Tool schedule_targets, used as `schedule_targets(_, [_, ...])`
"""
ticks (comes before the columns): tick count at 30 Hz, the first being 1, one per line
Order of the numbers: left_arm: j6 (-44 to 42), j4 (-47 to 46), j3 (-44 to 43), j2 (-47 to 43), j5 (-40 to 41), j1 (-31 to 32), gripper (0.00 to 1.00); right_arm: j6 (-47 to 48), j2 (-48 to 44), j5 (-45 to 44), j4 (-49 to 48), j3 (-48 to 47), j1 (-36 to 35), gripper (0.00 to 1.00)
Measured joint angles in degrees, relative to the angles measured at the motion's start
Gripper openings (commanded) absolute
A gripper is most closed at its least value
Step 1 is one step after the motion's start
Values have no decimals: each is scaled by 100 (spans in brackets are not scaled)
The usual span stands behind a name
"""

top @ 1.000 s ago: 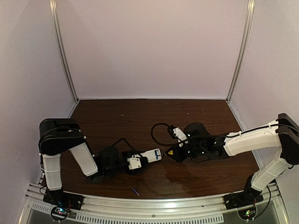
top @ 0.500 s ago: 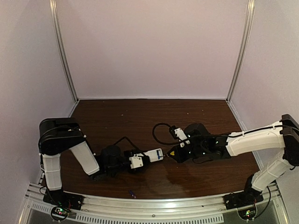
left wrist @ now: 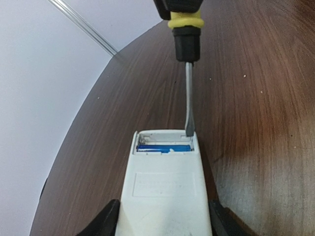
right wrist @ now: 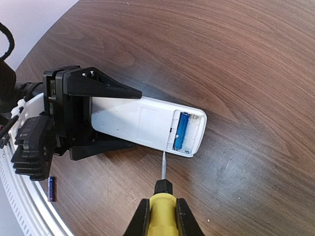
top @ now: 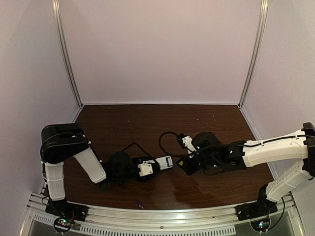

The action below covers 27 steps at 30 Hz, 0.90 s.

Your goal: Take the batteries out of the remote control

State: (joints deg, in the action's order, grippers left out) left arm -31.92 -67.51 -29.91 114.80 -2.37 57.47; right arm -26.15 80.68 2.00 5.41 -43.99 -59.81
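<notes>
The white remote control (top: 160, 163) lies on the table, held at its sides by my left gripper (top: 147, 168), which is shut on it (left wrist: 165, 216). Its open compartment shows one blue battery (left wrist: 163, 147) (right wrist: 181, 130); the slot beside it is bare white. A second blue battery (top: 140, 203) (right wrist: 51, 189) lies loose near the front rail. My right gripper (top: 186, 163) (right wrist: 162, 209) is shut on the yellow-handled screwdriver (right wrist: 162, 219) (left wrist: 184, 22). The screwdriver's blade tip touches the remote's edge at the compartment's corner.
The dark wooden table (top: 147, 123) is bounded by white walls at the back and sides. A metal rail (top: 162, 216) runs along the front edge. Black cables (top: 167, 140) loop over the table behind the right gripper.
The loose battery has rolled slightly left toward the rail. Both grippers have shifted a little, and the screwdriver tip stays at the compartment end of the remote.
</notes>
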Motion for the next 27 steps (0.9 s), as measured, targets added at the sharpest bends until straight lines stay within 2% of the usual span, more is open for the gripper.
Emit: schedule_targets(27, [122, 203, -133, 0, 9, -15, 0, -127, 538, -619, -787, -2, -28, 0])
